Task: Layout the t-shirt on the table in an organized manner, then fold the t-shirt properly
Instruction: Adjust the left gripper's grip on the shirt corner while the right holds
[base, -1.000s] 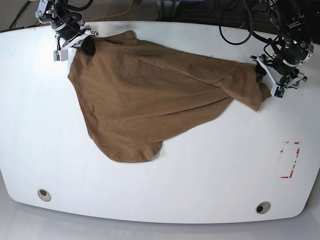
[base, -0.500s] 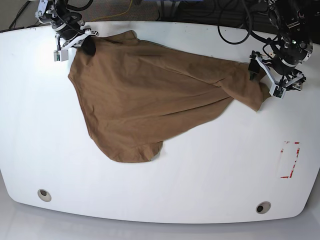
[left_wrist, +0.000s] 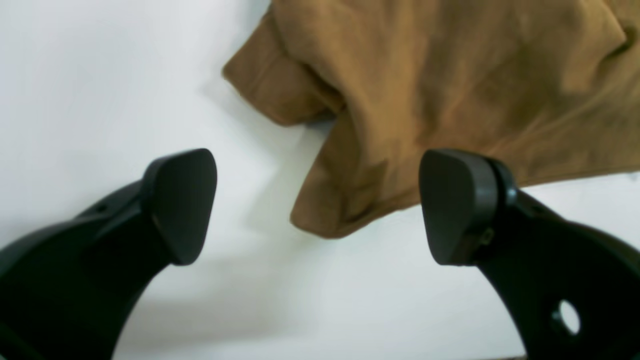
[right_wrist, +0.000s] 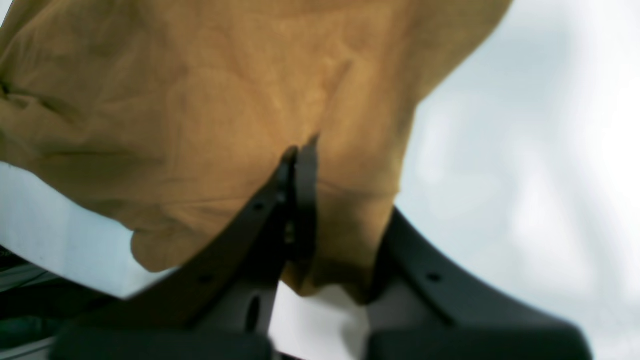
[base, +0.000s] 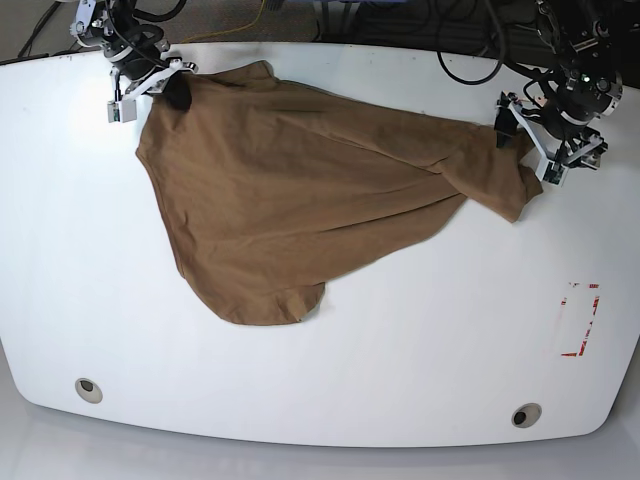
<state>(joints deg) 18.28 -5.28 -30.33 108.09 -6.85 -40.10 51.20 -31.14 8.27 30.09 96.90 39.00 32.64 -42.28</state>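
My left claw (left_wrist: 318, 207) spread wide, nothing between fingers. Left fingertip (left_wrist: 182, 202) over bare table (left_wrist: 100, 85). Right fingertip (left_wrist: 457, 205) in front of shirt (left_wrist: 450, 85) edge; contact unclear. Shirt fills far right of view, wrinkled, folded hem corner pointing near, between my fingers. Second folded flap sticks out left. Table white, glossy.

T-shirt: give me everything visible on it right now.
The t-shirt is plain tan-brown, soft-looking cloth with no print, wrinkled and spread unevenly across the far half of the white table, not yet folded. Its near edge bulges toward the table's middle. The right gripper is shut on its far corner. The opposite bunched end lies loose on the table, the left gripper open beside it and holding nothing.
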